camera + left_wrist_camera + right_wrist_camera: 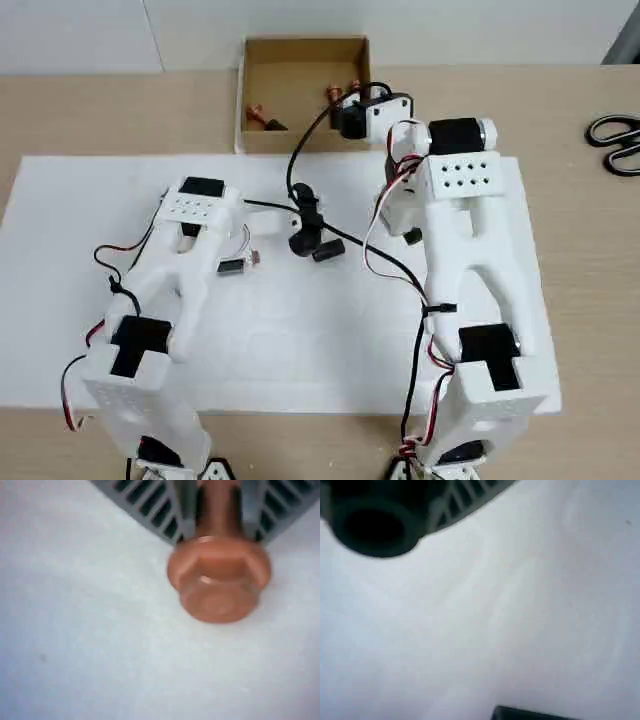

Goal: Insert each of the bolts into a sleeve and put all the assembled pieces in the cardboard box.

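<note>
Left claw: my left claw (218, 515) is clenching a copper bolt (218, 580) by its shank, the hex head sticking out past the fingers over the white mat (75, 630).
Right claw: my right claw (427, 507) is grasping a black sleeve (372, 527) above the mat's right side.
Spare sleeve: the spare sleeve (328, 252) is lying on the mat between my arms.
Cardboard box: the cardboard box (295, 95) is sitting on the tabletop (580, 260) just beyond the mat's far edge, holding assembled pieces (262, 118).

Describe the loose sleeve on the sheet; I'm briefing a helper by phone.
On the white sheet beside the cardboard box, look between the left arm and the right arm. The loose sleeve is a short tube lying on its side, all black, unlike the copper-tipped pieces in the box.
</note>
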